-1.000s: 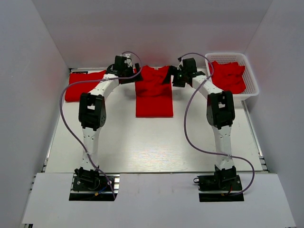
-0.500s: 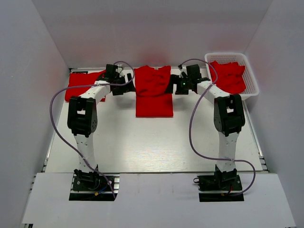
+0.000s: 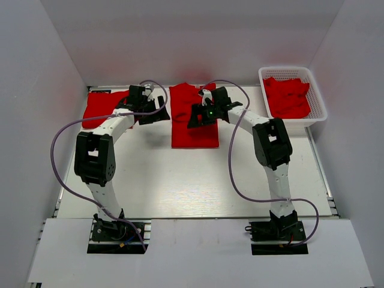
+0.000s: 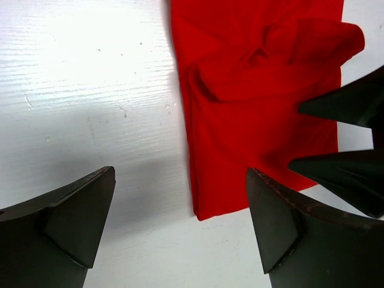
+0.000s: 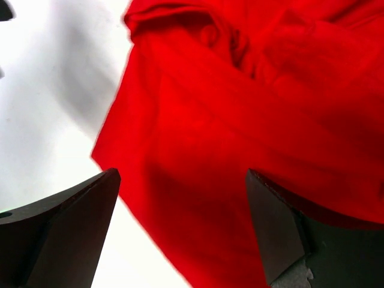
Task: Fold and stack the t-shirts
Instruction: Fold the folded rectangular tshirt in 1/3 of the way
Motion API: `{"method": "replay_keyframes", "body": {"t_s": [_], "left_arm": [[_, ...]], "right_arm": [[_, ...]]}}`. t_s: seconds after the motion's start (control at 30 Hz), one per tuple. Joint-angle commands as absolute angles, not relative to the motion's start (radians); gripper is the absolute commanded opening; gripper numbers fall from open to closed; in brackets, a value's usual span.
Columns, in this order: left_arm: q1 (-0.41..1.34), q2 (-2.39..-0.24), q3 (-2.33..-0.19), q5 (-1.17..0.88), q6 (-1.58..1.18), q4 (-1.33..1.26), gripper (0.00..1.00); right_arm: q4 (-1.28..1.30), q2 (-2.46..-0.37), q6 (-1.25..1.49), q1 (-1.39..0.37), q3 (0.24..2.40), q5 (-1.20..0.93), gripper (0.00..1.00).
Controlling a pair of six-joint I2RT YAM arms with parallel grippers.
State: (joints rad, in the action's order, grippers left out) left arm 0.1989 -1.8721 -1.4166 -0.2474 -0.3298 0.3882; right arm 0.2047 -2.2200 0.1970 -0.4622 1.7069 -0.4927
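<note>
Two splayed grippers, left (image 4: 180, 174), right (image 5: 183, 173), at t-shirt (image 4: 258, 120)

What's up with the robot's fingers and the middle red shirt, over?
Left fingers open, empty, at shirt edge. Right fingers open, empty, over shirt. Shirt's far end bunched. Nothing blocking.

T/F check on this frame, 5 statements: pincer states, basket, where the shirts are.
1. The left pincer and the right pincer are both open. True.
2. The basket is empty. False: red shirts lie in it.
3. The right pincer hovers over the centre shirt. True.
4. The left pincer grips that shirt's sleeve. False: it holds nothing, at the shirt's edge over the table.
5. A second shirt lies at the table's far left. True.
</note>
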Motion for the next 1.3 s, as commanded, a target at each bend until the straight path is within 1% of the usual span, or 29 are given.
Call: {"method": "replay_keyframes", "body": {"t_s": [0.0,0.27,0.47,0.57,0.7,0.83,0.93,0.97,1.03,1.07,1.13,1.17,1.23,1.27], "left_arm": [[0.198,-1.822,-1.407,-0.227,-0.316,0.396,1.00],[0.189,-1.813,-1.416,-0.183,-0.307,0.414,1.00],[0.189,-1.813,-1.407,-0.163,-0.298,0.423,1.00],[0.189,-1.801,-1.407,-0.144,-0.287,0.423,1.00],[0.189,-1.769,-1.397,-0.100,-0.262,0.433,1.00],[0.207,-1.769,-1.397,-0.091,-0.239,0.442,1.00],[0.207,-1.790,-1.397,-0.147,-0.227,0.433,1.00],[0.207,-1.801,-1.397,-0.190,-0.227,0.423,1.00],[0.216,-1.824,-1.388,-0.248,-0.227,0.405,1.00],[0.216,-1.833,-1.388,-0.308,-0.239,0.391,1.00],[0.225,-1.870,-1.379,-0.340,-0.262,0.367,1.00],[0.238,-1.882,-1.379,-0.351,-0.262,0.367,1.00],[0.267,-1.882,-1.338,-0.302,-0.276,0.367,1.00],[0.278,-1.882,-1.321,-0.260,-0.276,0.367,1.00]], "right_arm": [[0.154,-2.250,0.201,-0.468,1.769,-0.489,0.90],[0.035,-2.283,0.227,-0.483,1.743,-0.410,0.90],[-0.240,-2.364,0.327,-0.476,1.773,-0.382,0.90],[-0.288,-2.400,0.382,-0.472,1.824,-0.322,0.90],[-0.284,-2.401,0.463,-0.459,1.864,-0.217,0.90],[-0.243,-2.356,0.465,-0.450,1.847,-0.216,0.90],[-0.181,-2.283,0.442,-0.437,1.789,-0.241,0.90],[-0.172,-2.219,0.440,-0.437,1.722,-0.238,0.90],[-0.146,-2.174,0.428,-0.434,1.665,-0.230,0.90],[-0.137,-2.095,0.425,-0.434,1.572,-0.224,0.90],[-0.127,-2.040,0.420,-0.430,1.502,-0.216,0.90],[-0.123,-1.984,0.420,-0.430,1.430,-0.215,0.90],[-0.095,-1.889,0.410,-0.428,1.308,-0.195,0.90],[-0.084,-1.870,0.411,-0.425,1.283,-0.171,0.90]]}}
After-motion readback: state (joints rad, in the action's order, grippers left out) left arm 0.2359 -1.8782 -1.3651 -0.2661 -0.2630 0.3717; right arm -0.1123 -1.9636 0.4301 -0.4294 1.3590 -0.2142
